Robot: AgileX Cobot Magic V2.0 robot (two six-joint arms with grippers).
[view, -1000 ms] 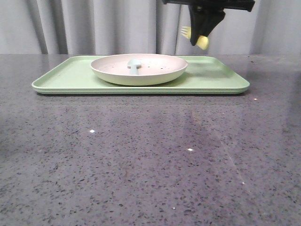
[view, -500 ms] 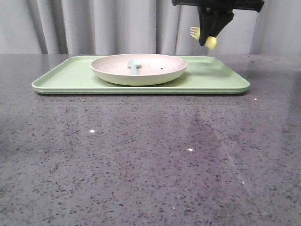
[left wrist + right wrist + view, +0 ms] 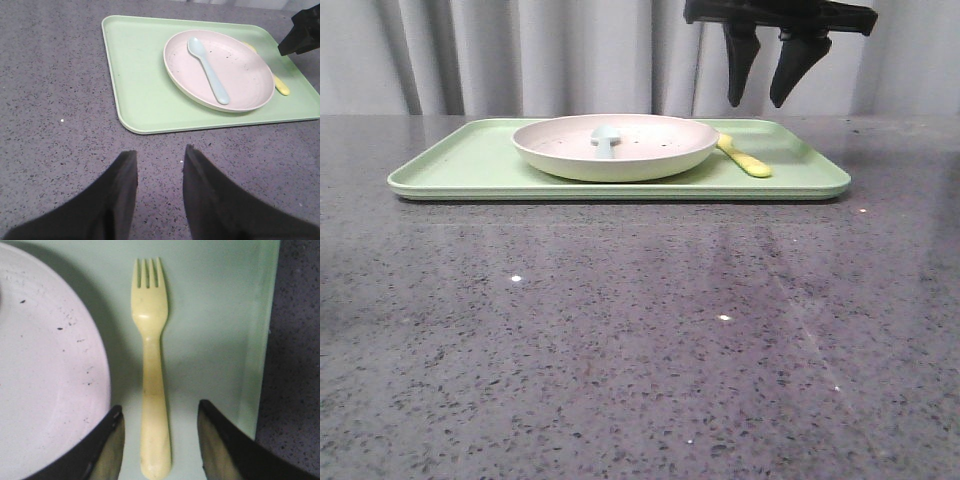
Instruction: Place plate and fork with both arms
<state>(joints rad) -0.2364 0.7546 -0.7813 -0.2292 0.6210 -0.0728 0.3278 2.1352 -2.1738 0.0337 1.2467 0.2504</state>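
The cream-white speckled plate (image 3: pixel 616 146) (image 3: pixel 218 70) (image 3: pixel 45 370) rests on the pale green tray (image 3: pixel 460 165), a pale blue spoon (image 3: pixel 208 70) lying in it. The yellow fork (image 3: pixel 744 157) (image 3: pixel 151 370) (image 3: pixel 281 87) lies flat on the tray just right of the plate. My right gripper (image 3: pixel 766 100) (image 3: pixel 160 412) hangs open above the fork, its fingers either side of the handle without touching it. Over bare table in front of the tray's left part, my left gripper (image 3: pixel 159 155) is open and holds nothing.
The tray (image 3: pixel 140 75) fills the far middle of the grey speckled table (image 3: pixel 620 340). A grey curtain (image 3: pixel 520 55) hangs behind. The tray's raised rim (image 3: pixel 260 340) runs close beside the fork.
My right gripper held the fork in the air over the tray's right side; now its fingers have opened and the fork lies on the tray beside the plate.
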